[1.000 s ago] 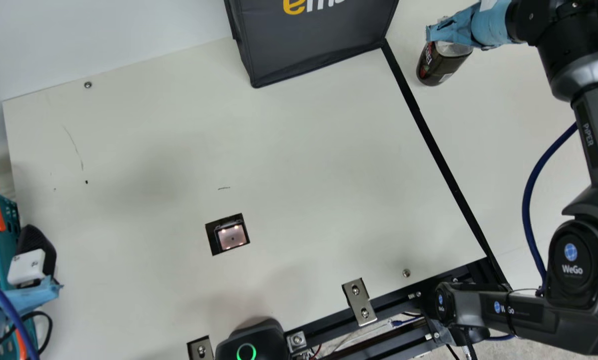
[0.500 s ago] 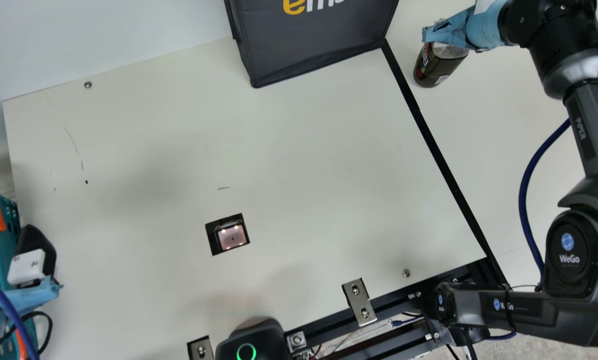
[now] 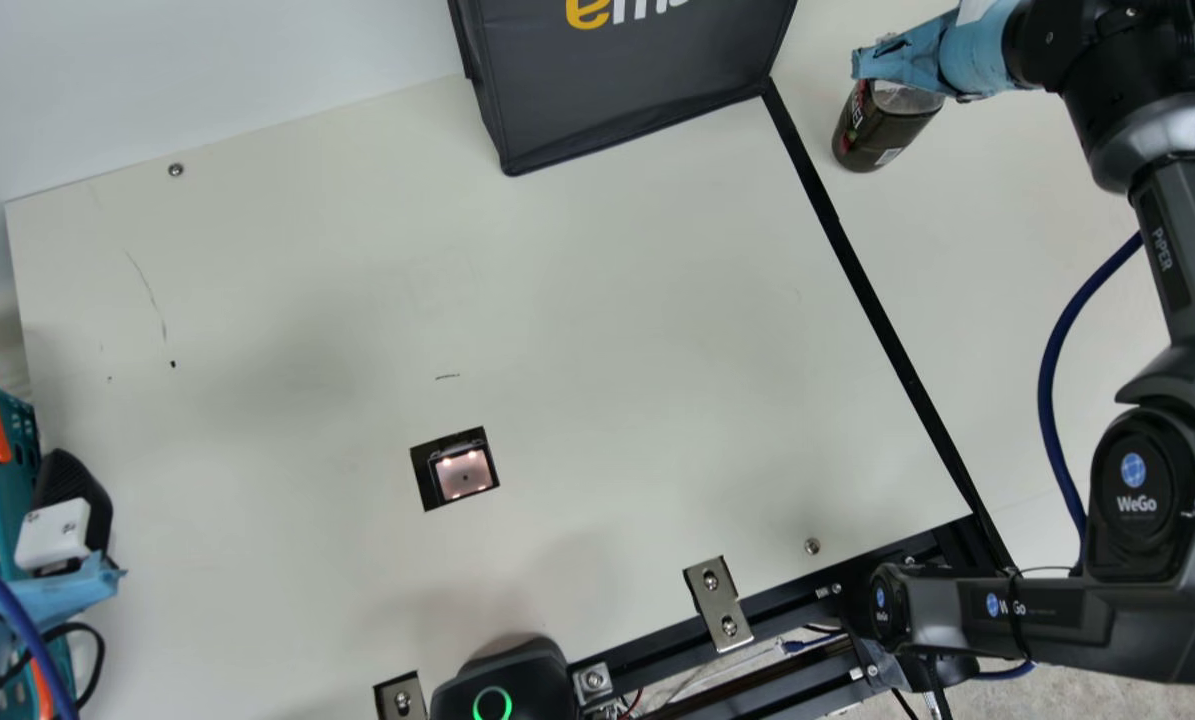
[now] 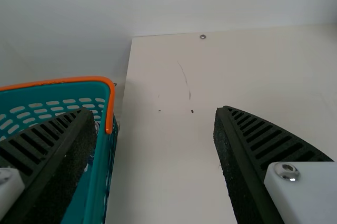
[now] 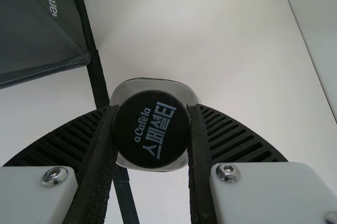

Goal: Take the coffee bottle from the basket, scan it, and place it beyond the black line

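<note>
1. Coffee bottle (image 3: pixel 882 130), one: hanging from or standing under the right pincer (image 5: pixel 154 109), on the far side of the black line (image 3: pixel 887 335) from the scanner window (image 3: pixel 464 475). Contact of its base with the desk (image 3: pixel 607 300): cannot be told.
2. Right pincer, state: closed on the black cap (image 5: pixel 151 129), one jaw to each side.
3. Left pincer (image 4: pixel 155 109), state: jaws spread apart, nothing between them, beside the basket (image 4: pixel 97 182). Best left idle.
4. Step in hand, as judged: setting-down and release. Scanning: presumably complete, though nothing here proves it.
5. Descent, recommended: slow and straight, bottle kept upright, until the base bears flat. A drop from above invites a topple.
6. Clearance: the bottle lies near the line; a slight shift outward gives margin, and spares the dark bag (image 3: pixel 627 90) a knock.
7. Release: both jaws parted evenly and gently, since a one-sided drag on so high a hold tips the bottle.
8. Withdrawal: straight up past the cap before any sideways travel.
</note>
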Available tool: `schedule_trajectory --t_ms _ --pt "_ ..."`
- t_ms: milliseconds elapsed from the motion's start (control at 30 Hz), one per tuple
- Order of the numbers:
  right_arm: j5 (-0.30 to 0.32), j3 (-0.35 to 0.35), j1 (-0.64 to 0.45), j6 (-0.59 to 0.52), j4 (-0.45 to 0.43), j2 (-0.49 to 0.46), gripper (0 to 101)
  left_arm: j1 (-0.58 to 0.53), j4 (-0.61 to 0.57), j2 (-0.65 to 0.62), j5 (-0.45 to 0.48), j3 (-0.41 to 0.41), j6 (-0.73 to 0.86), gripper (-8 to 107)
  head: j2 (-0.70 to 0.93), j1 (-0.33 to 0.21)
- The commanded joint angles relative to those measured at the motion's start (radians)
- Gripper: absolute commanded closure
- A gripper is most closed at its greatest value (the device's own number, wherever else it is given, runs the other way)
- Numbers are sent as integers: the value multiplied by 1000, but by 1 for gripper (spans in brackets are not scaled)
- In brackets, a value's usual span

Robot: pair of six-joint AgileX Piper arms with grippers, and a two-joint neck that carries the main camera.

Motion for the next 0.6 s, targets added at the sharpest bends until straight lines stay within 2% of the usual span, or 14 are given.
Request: schedule_trajectory --t_ms 0,567 --pt "0 1 -1 1 -2 0 91 0 0 0 0 0 0 9 -2 -26" --pt "-6 3 -9 13 -1 4 35 0 0 0 0 0 0 9 -2 -26"
